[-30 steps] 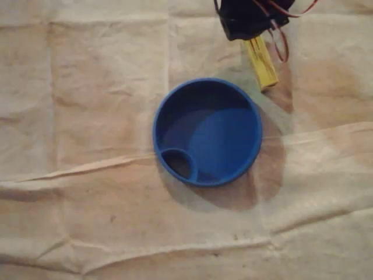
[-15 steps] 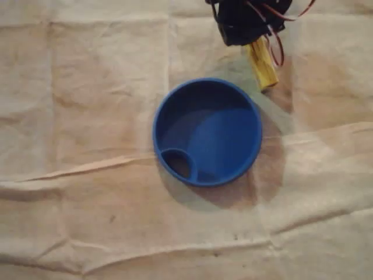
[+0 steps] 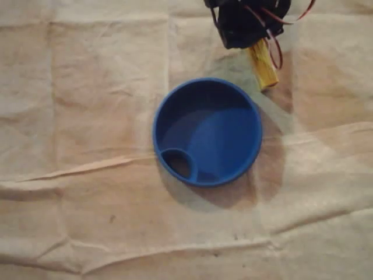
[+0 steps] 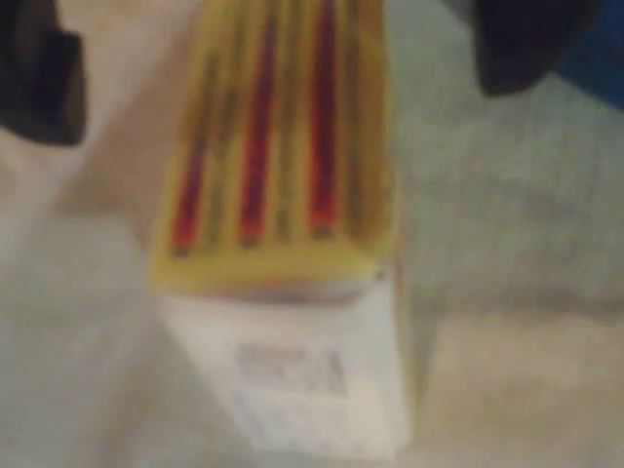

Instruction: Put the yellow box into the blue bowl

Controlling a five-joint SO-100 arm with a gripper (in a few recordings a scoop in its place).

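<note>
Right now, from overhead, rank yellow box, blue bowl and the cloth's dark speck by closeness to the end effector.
1. Yellow box, partly under the end effector, top right.
2. Blue bowl, centre, just below.
3. Dark speck, lower left.

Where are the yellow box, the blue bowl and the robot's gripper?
yellow box [image 3: 264, 67], overhead view, on its long yellow top.
blue bowl [image 3: 218, 137], overhead view, on its bare floor.
gripper [image 4: 278, 58], wrist view, midway between its dark fingers, over the box.
</note>
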